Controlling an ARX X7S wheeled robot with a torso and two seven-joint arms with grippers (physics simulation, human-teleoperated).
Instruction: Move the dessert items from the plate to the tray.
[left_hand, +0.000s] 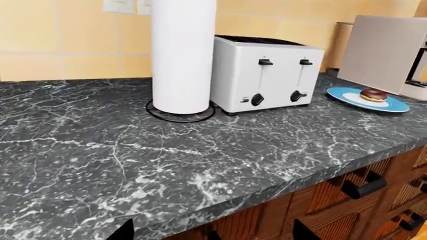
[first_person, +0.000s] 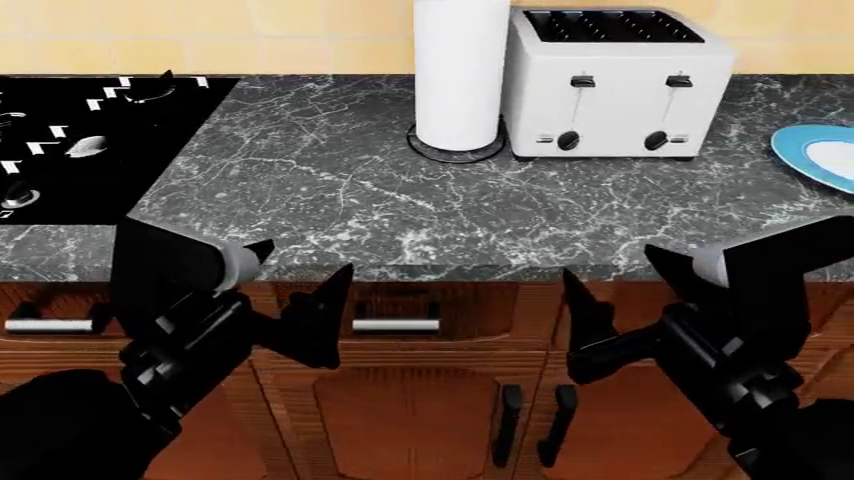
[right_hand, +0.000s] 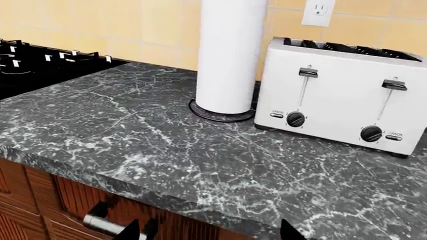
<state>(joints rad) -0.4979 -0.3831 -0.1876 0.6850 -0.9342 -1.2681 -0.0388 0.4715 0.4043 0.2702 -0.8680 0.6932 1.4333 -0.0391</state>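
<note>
Both tools, left (first_person: 300, 300) and right (first_person: 607, 325), spread wide, empty, low before the bench (first_person: 400, 220); donut (left_hand: 373, 94) waits on plate (left_hand: 347, 95), frame right. Tray unseen.

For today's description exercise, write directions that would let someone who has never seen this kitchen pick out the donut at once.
Start at the white toaster standing on the dark marble counter, next to the tall white paper towel roll. On the toaster's other side from the roll lies a blue plate, and the donut sits on it. It is the only small round thing with a dark chocolate glaze; everything near it is white, grey or blue.
</note>
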